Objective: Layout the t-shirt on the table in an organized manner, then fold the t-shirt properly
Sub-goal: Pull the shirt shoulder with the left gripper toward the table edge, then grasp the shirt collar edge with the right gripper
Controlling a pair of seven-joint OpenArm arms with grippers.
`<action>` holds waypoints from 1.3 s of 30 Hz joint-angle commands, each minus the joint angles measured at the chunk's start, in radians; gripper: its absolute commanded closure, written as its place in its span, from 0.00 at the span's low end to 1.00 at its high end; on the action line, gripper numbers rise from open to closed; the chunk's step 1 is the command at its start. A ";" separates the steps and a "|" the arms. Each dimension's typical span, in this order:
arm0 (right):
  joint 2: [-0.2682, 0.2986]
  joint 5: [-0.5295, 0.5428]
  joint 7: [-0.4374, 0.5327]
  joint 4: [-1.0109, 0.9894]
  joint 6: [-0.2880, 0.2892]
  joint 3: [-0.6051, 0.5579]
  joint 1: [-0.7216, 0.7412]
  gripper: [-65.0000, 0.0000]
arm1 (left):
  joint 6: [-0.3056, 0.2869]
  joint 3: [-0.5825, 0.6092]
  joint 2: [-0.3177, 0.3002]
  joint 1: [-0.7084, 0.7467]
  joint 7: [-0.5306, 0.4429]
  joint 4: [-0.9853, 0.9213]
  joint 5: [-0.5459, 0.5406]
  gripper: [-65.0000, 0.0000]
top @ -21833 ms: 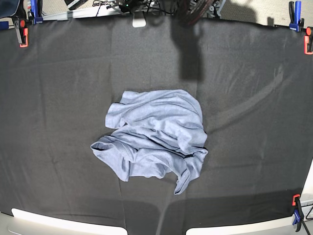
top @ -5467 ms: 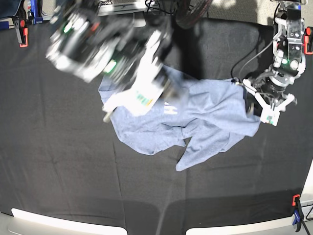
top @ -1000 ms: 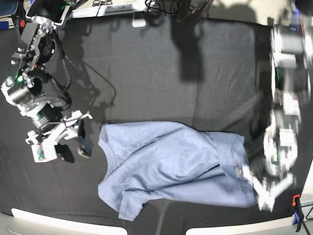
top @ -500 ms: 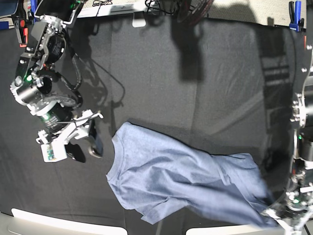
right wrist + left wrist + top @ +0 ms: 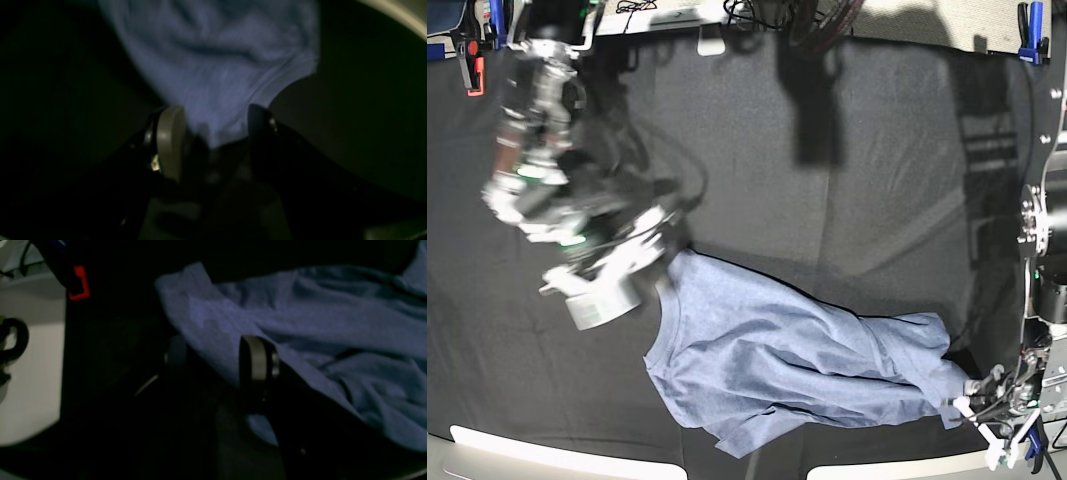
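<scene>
Since half a second ago, your right gripper [image 5: 659, 262] has swung to the t-shirt [image 5: 797, 365], jaws spread, though blur hides any contact with the fabric. Left gripper [image 5: 220, 356] stands released beside the hem. Grab the collar cleanly, then spread it across the table [image 5: 847, 180].

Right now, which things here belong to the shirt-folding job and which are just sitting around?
Job:
- t-shirt, rumpled
- table
- left gripper
- right gripper

Just around:
- clamps at the cloth's edges
- cables beyond the far edge

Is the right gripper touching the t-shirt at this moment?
Cannot tell. In the right wrist view the right gripper has open jaws with the t-shirt edge showing between them, but blur hides any contact.
</scene>
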 commanded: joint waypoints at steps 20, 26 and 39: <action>0.163 -0.322 0.042 -0.266 -0.111 -0.431 0.220 0.57 | 0.202 0.000 -0.141 0.668 0.010 1.035 -0.022 0.63; 0.174 -0.325 0.060 -0.341 -0.103 -0.494 0.266 0.57 | 0.261 -0.001 -0.141 0.762 0.031 1.115 0.029 0.63; 0.175 -0.333 0.108 -0.370 -0.214 -0.494 0.276 1.00 | 0.249 -0.092 -0.045 0.945 -0.033 1.177 -0.108 0.69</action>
